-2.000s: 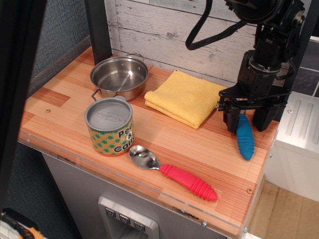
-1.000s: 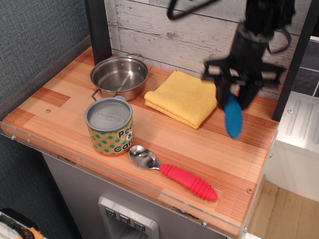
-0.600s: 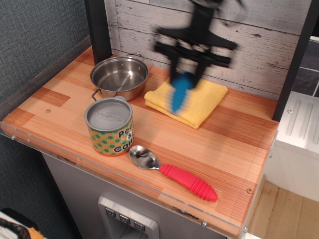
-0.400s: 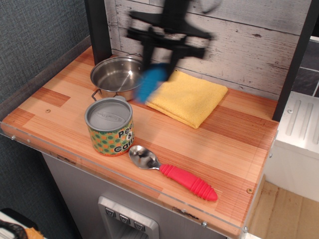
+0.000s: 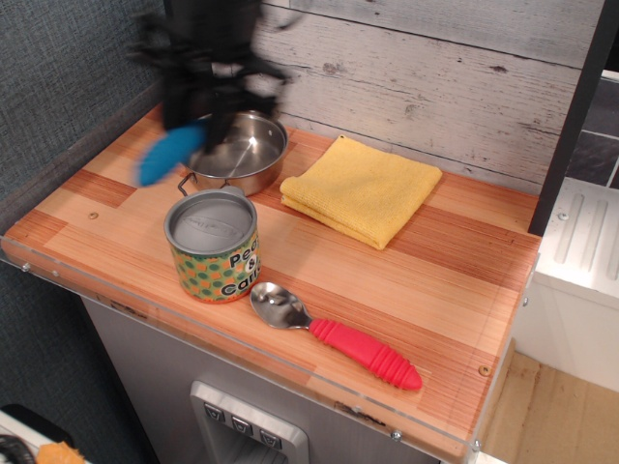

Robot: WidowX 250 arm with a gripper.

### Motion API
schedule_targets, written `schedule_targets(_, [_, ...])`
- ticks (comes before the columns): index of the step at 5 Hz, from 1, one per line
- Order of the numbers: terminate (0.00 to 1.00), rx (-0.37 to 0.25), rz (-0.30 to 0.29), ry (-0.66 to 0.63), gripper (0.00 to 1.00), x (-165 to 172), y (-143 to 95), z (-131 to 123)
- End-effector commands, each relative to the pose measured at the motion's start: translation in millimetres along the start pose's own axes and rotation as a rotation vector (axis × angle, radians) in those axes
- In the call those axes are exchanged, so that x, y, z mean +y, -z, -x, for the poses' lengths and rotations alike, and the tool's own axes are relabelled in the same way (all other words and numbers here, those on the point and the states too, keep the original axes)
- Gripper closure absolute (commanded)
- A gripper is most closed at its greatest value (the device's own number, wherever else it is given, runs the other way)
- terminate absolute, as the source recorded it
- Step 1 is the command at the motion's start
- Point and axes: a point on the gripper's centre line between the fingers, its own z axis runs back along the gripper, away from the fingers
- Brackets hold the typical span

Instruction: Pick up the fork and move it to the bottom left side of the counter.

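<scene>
1. The fork (image 5: 168, 155) shows as a blurred bright blue handle in the upper left of the frame, tilted, with its lower end toward the left. Its tines are hidden.
2. It hangs clear of the counter (image 5: 319, 256), over the far left part of the wooden top and just left of the steel pot (image 5: 237, 147).
3. The gripper (image 5: 198, 106) is a dark, motion-blurred mass at the top left, and its fingers are clamped on the upper end of the blue handle.
4. The steel pot sits on the counter at the upper left of centre, partly covered by the gripper.
5. Below the pot stands a can (image 5: 213, 245) with a grey lid and an orange and green dotted label, near the front edge.
6. A folded yellow cloth (image 5: 362, 188) lies right of the pot, near the whitewashed plank wall (image 5: 455, 77).
7. A spoon (image 5: 335, 334) with a red ribbed handle lies along the front edge, its metal bowl just beside the can's base.
8. A clear plastic rim with screws runs along the counter's front and left edges.
</scene>
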Motion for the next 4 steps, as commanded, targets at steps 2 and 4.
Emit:
schedule_targets(2, [0.0, -0.112, -0.012, -0.192, 1.0, 55.9, 23.2, -26.3])
schedule_targets(4, [0.0, -0.135, -0.008, -0.18, 1.0, 65.1, 63.2, -54.4])
